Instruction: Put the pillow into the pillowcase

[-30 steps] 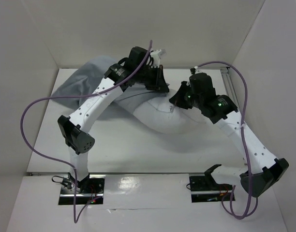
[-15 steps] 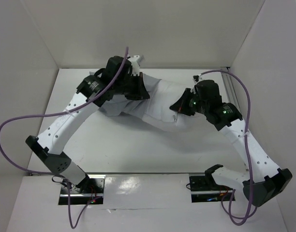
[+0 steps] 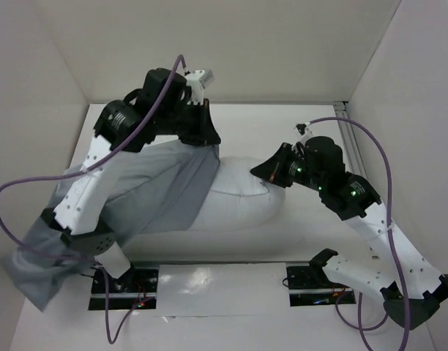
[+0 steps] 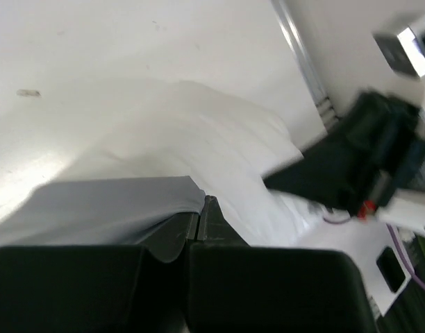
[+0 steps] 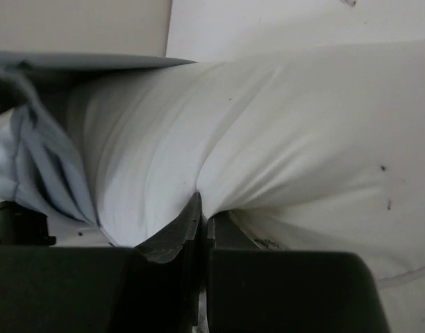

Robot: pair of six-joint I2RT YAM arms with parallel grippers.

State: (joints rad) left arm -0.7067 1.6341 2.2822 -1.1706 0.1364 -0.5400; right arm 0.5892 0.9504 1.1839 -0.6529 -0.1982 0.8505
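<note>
The pillowcase [image 3: 162,194] is the largest item: a thin, floppy grey sack, judged light and without stiffness, so it will sag and fold wherever it is unsupported. It is best taken at the hem of its open mouth, where a pinch holds one layer and leaves the opening free. In the top view it runs from upper centre-left down to the lower left corner, where it spills past the near edge of the table [image 3: 297,124]. The pillow [image 3: 242,208] is plump, soft and compressible, judged light but bulky. A fold of its cover can be pinched at an end or corner, though the filling will bunch against the sack. It lies at frame centre. Its left part is covered by the grey cloth and its right end is bare. The left gripper [image 4: 201,211] is closed on the upper edge of the pillowcase, at the upper left of the pillow, with grey cloth hanging from its jaws. The right gripper [image 5: 203,211] is clamped on a pinch of white fabric at the right end of the pillow.
</note>
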